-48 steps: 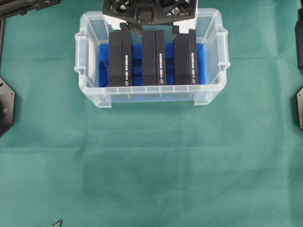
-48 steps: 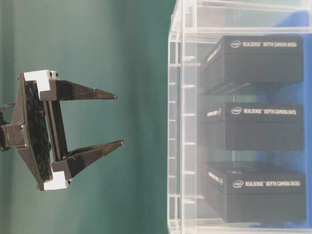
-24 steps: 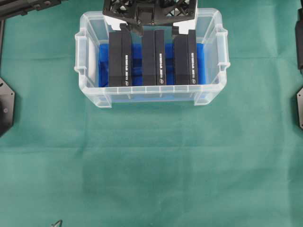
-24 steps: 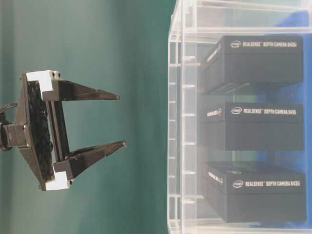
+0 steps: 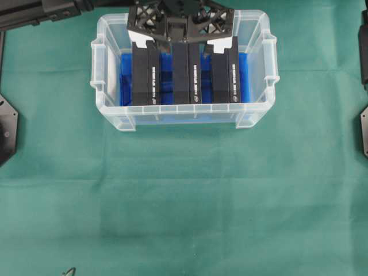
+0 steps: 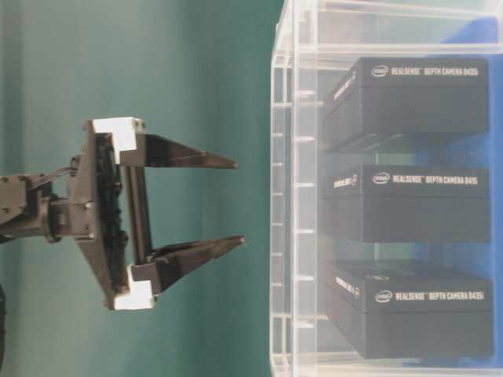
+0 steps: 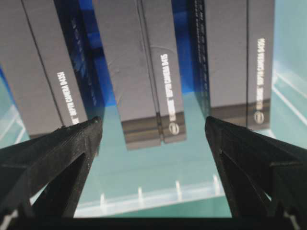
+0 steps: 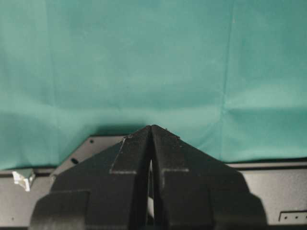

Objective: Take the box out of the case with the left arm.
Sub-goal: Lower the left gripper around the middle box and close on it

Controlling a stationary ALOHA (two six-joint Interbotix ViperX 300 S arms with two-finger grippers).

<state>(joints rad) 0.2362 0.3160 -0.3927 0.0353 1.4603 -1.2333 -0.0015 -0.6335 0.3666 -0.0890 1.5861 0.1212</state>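
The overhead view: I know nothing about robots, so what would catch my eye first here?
Probably the case, a clear plastic tub with a bright blue floor at the top of the green cloth, holding three black boxes side by side. Right above its far end hangs the left gripper, black with white pieces, its fingers spread wide and gripping nothing.

Desk covered edge to edge by a green woven cloth, faintly creased along straight fold lines, evenly lit from above with soft shadows only; black flat metal base plates at the left and right borders; dark grey desk edge below the cloth in the right wrist view.
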